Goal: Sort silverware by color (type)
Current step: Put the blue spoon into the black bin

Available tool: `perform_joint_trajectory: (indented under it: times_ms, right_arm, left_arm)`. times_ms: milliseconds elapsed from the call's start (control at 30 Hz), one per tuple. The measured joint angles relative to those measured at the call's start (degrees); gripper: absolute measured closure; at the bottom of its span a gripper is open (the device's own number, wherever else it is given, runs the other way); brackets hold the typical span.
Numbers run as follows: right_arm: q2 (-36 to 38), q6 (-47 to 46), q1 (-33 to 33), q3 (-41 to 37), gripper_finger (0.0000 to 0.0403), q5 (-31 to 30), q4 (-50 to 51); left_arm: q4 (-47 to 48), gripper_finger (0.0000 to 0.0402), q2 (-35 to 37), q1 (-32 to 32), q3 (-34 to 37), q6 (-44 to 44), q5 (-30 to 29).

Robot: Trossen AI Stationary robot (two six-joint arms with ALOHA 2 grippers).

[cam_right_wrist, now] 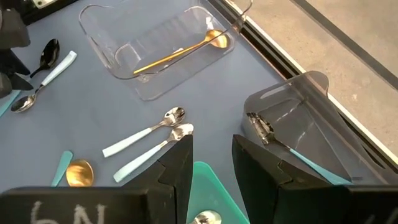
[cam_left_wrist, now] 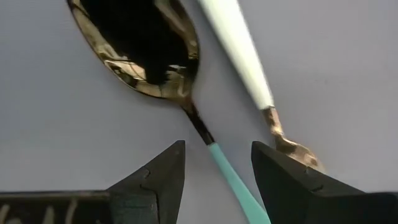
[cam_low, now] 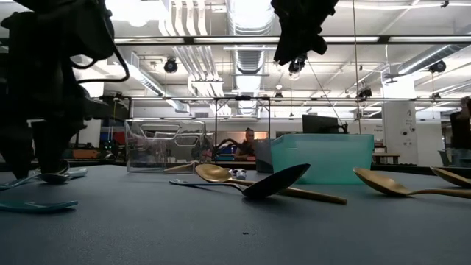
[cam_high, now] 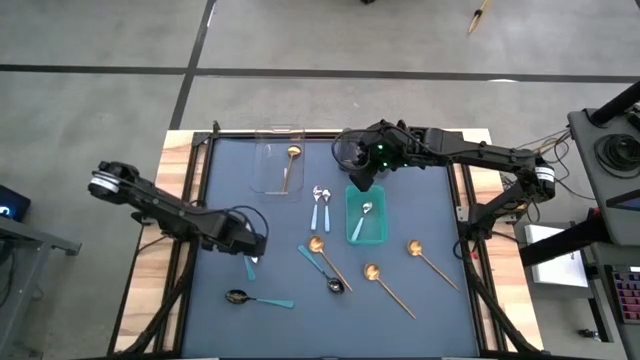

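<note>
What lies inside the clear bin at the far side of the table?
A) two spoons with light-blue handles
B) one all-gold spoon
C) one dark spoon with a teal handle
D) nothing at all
B: the high view shows a single gold spoon lying in the clear bin, and the right wrist view shows the same; the two light-blue-handled spoons lie on the mat beside the bin.

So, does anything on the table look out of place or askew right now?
One thing: near the table's middle, a dark-bowled spoon with a teal handle lies tight against a gold spoon. In the low view its bowl seems propped up on the gold handle. Nothing looks spilled or damaged.
</note>
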State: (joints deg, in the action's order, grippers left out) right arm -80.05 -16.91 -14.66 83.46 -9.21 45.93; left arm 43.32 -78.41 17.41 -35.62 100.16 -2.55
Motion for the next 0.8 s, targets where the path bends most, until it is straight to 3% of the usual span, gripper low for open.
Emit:
perform_joint_trajectory:
  times_ms: [333, 800]
  right_arm:
    - [0.0, 0.0, 0.0, 0.0, 0.03, 0.01, 0.0]
    - [0.0, 0.03, 0.0, 0.0, 0.03, 0.02, 0.02]
  left_arm:
    - [0.58, 0.0258, -5.79, 0.0, -3.21, -0.59, -0.06]
    - [1.01, 0.0324, -6.48, 0.0, -4.13, -0.63, -0.08]
